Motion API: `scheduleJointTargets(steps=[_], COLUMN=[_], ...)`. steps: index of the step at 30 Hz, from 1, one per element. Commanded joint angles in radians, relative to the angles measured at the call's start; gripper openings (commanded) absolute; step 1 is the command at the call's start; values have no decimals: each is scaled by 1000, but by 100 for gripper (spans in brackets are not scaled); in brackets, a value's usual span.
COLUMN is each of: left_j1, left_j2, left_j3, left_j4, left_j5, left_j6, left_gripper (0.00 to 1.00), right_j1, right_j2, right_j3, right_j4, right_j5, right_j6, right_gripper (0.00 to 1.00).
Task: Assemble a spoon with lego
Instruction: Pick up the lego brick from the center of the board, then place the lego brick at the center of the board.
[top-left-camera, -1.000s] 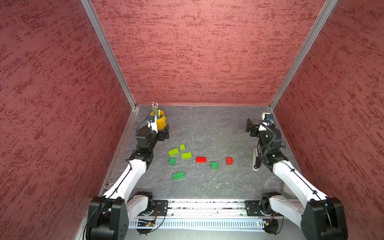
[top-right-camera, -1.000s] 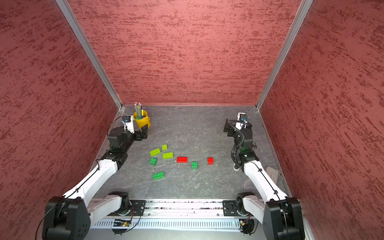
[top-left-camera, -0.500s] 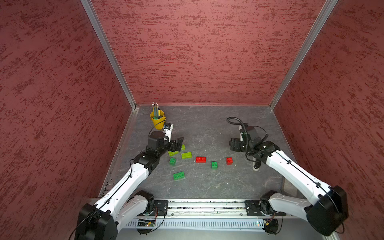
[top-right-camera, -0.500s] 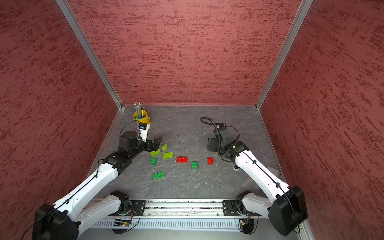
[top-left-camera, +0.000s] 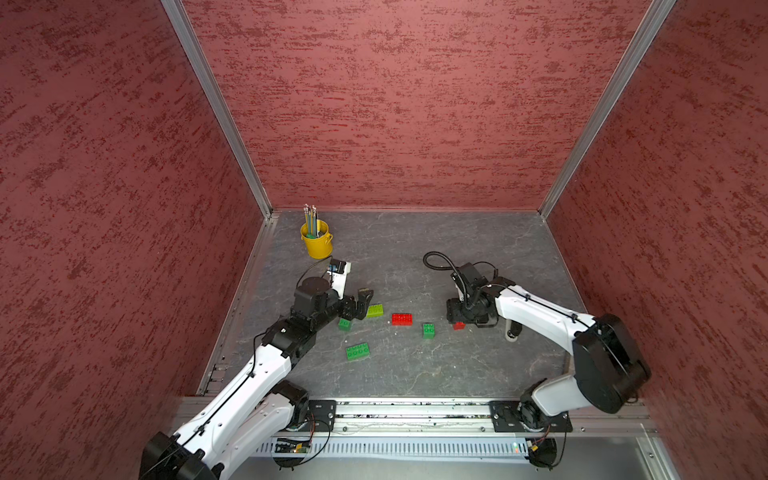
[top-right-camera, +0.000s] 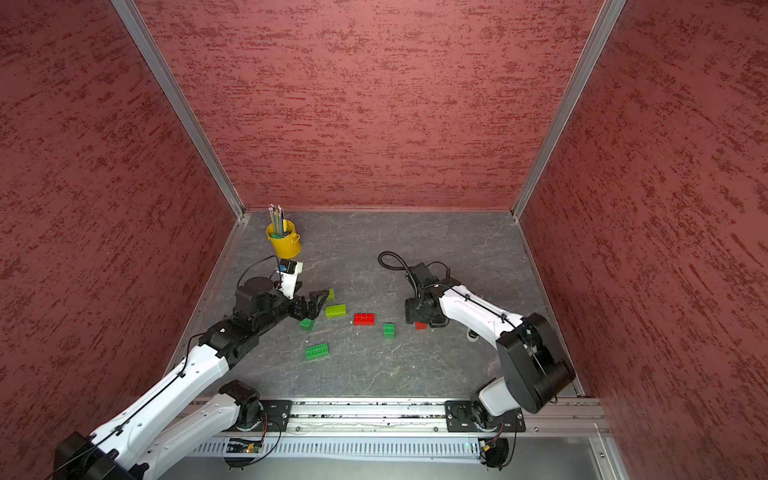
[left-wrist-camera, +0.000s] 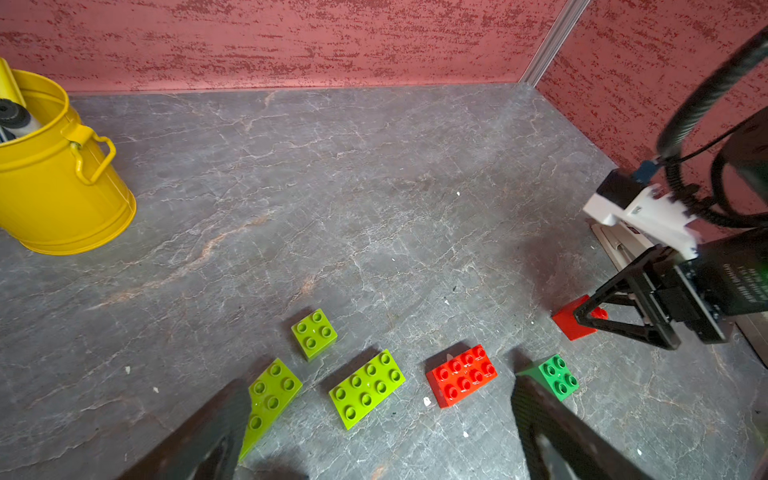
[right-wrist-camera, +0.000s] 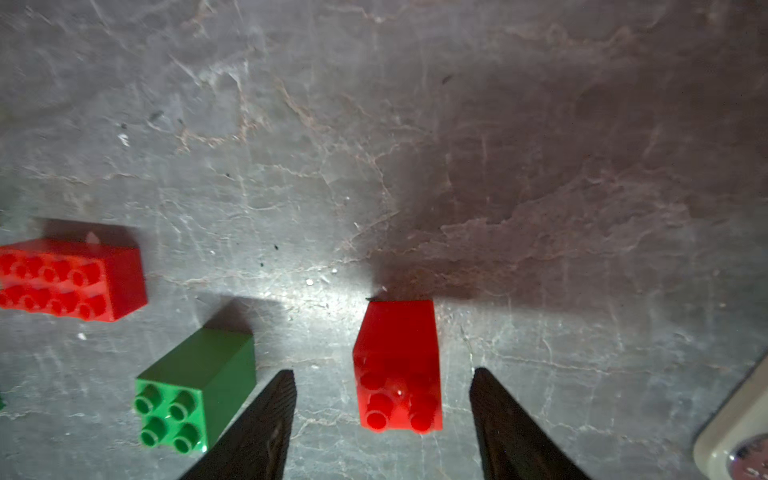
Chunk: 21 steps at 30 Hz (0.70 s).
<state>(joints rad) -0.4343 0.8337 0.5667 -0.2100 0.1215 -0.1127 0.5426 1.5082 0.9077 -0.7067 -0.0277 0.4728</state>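
No spoon yet — the bricks (top-left-camera: 402, 319) all lie single and loose on the bench (top-left-camera: 415, 257) between the arms, none joined, so the whole build is left; the right claw (right-wrist-camera: 382, 372) straddles the small red brick (right-wrist-camera: 397, 357), jaws half-wide with a gap on each side, gripping nothing; the left claw (left-wrist-camera: 382, 384) hangs wide and empty over the lime bricks (left-wrist-camera: 313, 332). The only container, the yellow bucket (top-left-camera: 318, 245) near the back corner, holds pencils (top-left-camera: 311, 214) — no bricks.

Shut in on three sides by rough red walls (top-left-camera: 395, 104), joined at the far corners by slim aluminium posts (top-left-camera: 220, 110). Underfoot, a grey marbled bench (top-left-camera: 457, 241), veined pale and rust. Along the near edge, a silver rail (top-left-camera: 415, 409). Lit evenly, shadows soft.
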Motion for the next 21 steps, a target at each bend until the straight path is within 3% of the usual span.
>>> scheduleJointTargets(steps=[1,11,21], left_j1=[-10,-32,-35], left_j2=[10,49,70], left_j3=[4,7,21], left_j4=[4,26,19], left_j5=[-4,-30,-48], left_j6=[-10,-17,8], left_gripper=[100,100,100], right_j1=[3,5,47], right_j2=[24,105,307], right_j3=[-9,46,336], right_j4=[10,21,10], right_j5=[-8,8,96], right_j6=[-9,0,92], right_gripper=[65,32,27])
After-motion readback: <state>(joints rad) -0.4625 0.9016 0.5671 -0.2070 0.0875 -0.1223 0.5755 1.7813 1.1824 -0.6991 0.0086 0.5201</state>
